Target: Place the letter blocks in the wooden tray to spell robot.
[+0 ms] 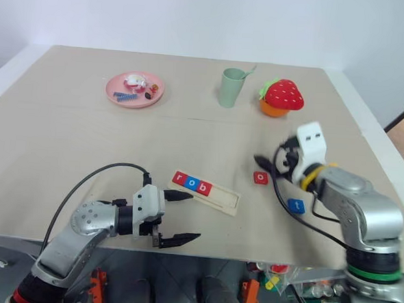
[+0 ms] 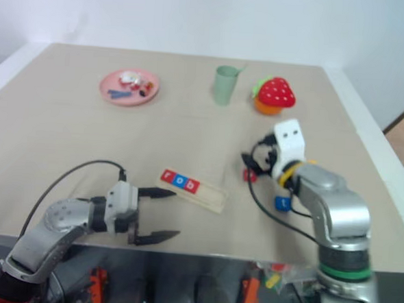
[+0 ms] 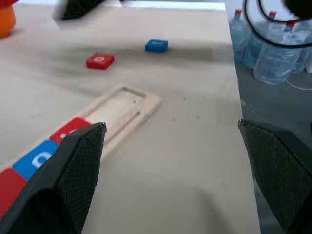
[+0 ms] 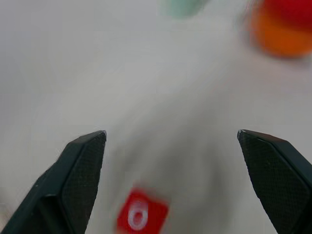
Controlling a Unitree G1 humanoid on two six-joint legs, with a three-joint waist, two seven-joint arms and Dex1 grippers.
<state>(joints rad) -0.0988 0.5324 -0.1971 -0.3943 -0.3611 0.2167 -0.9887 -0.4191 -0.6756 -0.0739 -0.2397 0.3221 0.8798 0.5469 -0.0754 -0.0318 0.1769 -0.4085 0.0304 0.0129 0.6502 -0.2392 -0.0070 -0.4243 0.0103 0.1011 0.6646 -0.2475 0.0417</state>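
tray: wooden tray (image 1: 206,191) lies near front edge of table (image 1: 66,136), angled, just ahead of the left gripper; left part filled, right part of groove bare
tiles in tray: red r (image 1: 180,178), blue o (image 1: 192,183), red b (image 1: 204,188), side by side, touching, reading "rob"
loose tile 1: red o block (image 1: 261,177) flat on table, to the right of tray, apart from it, just beside right gripper
loose tile 2: blue t block (image 1: 295,206) flat on table, nearer the front edge than red o, partly under the right arm's black cable (image 1: 291,210)
L gripper: left gripper (image 1: 176,217) at front edge, pointing to robot's right, fingers spread wide, nothing between them; upper finger tip (image 1: 183,196) at tray's left end, can't tell if touching
R gripper: right gripper (image 4: 171,141) fingers wide apart, empty; wrist view has red o on the table between and below them, not touched
plate: pink plate (image 1: 135,90) far left w/ small bits on it, well apart from tray
cup: green cup (image 1: 230,87) at back centre
toy: strawberry toy (image 1: 282,97) on orange base, right of cup
off table: water bottles (image 3: 265,58) on floor past table edge, left wrist view
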